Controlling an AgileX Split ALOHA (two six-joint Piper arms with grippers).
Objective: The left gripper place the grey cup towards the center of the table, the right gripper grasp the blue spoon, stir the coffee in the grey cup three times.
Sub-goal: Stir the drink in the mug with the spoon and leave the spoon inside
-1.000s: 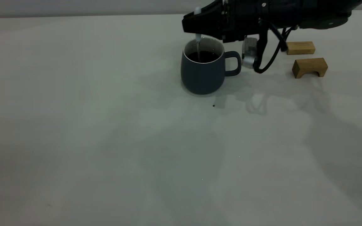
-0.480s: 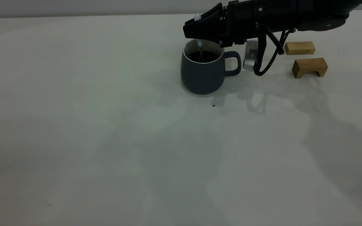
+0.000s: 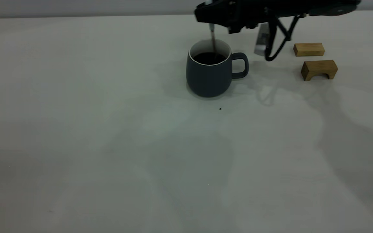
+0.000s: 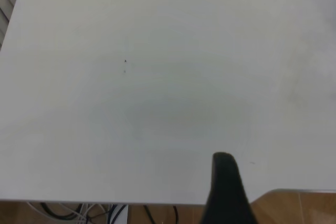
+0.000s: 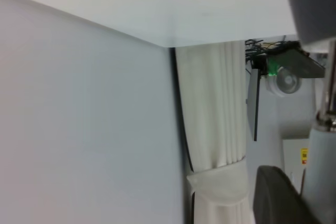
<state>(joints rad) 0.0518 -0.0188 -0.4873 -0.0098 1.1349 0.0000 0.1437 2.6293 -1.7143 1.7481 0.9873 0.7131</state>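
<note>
Your right gripper point(image 3: 209, 14) hangs above the grey cup point(image 3: 209, 76), pinched on the blue spoon point(image 3: 212, 40), which points down with its tip in or just above the coffee point(image 3: 209, 58), hard to tell. Cup sits a little right of centre on the table point(image 3: 108, 129), handle toward two wooden blocks point(image 3: 318, 69). Left gripper point(image 4: 227, 192): can't tell its state; it's near the table edge.

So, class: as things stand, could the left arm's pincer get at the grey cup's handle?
Probably not easily. The handle of the grey cup faces the right side, and the right pincer holds the blue spoon above the cup. The left pincer sits back near the table edge.
</note>
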